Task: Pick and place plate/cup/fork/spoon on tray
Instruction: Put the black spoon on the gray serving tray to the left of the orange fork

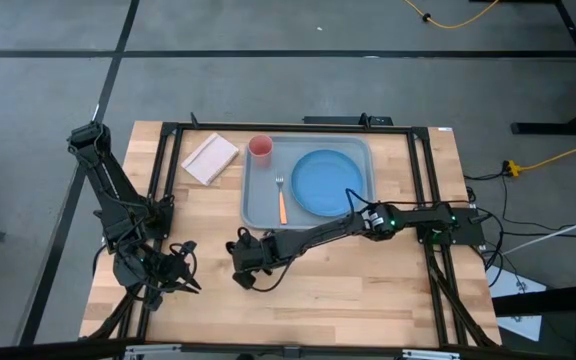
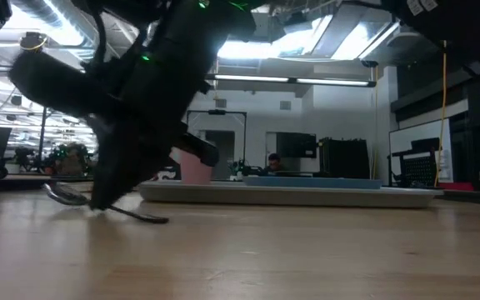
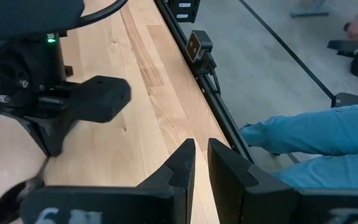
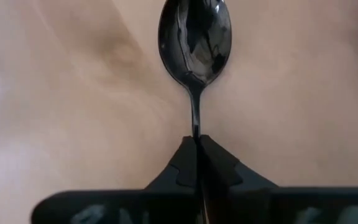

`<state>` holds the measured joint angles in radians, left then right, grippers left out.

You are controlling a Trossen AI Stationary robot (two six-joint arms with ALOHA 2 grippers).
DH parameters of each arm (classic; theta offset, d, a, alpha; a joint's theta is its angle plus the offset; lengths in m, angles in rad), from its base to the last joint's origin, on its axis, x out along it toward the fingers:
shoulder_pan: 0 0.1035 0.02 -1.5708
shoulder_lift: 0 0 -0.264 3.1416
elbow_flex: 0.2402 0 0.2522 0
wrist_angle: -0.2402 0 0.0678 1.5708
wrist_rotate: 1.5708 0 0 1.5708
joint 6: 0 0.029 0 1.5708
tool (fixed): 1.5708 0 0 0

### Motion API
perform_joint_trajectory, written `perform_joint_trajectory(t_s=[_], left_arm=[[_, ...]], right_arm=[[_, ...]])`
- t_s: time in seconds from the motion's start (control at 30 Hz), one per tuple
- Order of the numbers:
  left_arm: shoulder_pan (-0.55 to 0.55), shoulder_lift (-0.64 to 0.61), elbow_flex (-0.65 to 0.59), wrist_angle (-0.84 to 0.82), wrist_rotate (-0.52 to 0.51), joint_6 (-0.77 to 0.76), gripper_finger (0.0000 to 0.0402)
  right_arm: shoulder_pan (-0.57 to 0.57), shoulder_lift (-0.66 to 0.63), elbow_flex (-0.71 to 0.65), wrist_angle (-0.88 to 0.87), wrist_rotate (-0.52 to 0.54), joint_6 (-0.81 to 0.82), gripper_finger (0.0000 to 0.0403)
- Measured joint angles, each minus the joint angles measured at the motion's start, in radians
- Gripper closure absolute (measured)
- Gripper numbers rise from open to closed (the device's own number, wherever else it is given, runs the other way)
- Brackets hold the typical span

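Observation:
The dark spoon [image 4: 194, 40] is in my right gripper [image 1: 243, 268], which is shut on it low over the wood near the table's front, in front of the tray. In the low view the spoon's bowl [image 2: 65, 193] and the handle's free end [image 2: 150, 218] stick out on either side of the fingers. The grey-blue tray [image 1: 256, 205] holds the blue plate [image 1: 326, 182], the orange-handled fork [image 1: 281, 202] and the pink cup [image 1: 260, 148]. My left gripper [image 3: 201, 155] waits at the front left, open by a narrow gap and empty. My right gripper pinches the spoon's thin handle [image 4: 196, 127] between its two fingertips, a short way behind the bowl. The fingers slant down from the table's right side, and the bowl points ahead of them. The spoon sits nearly level just over the wood; whether it is clear of the wood I cannot tell.
A beige pad [image 1: 211, 158] lies left of the tray at the back. A black frame [image 1: 168, 190] runs round the work area. A person's blue trouser legs [image 3: 316, 134] show beyond the table's near edge. Bare wood [image 1: 368, 290] lies in front of the tray.

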<state>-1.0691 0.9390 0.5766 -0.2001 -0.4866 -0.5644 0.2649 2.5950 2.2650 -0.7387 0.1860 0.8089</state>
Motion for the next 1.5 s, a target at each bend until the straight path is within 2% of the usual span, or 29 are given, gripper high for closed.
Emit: perform_joint_trajectory(t_s=[0.17,0.37,0.57,0.93,1.5], left_arm=[[0.000,0.000,0.000,0.000,0.000,0.000,0.0365],[0.000,0.000,0.000,0.000,0.000,0.000,0.0365],[0.000,0.000,0.000,0.000,0.000,0.000,0.0365],[0.000,0.000,0.000,0.000,0.000,0.000,0.0365],[0.000,0.000,0.000,0.000,0.000,0.000,0.0365]], right_arm=[[0.003,-0.005,0.090,-0.019,0.087,0.056,0.0401],[-0.014,-0.023,0.087,-0.085,0.219,0.218,0.0401],[-0.079,-0.034,0.089,-0.145,0.263,0.396,0.0401],[-0.212,-0.035,0.085,-0.306,0.266,0.603,0.0401],[-0.272,-0.029,0.083,-0.363,0.239,0.596,0.0392]])
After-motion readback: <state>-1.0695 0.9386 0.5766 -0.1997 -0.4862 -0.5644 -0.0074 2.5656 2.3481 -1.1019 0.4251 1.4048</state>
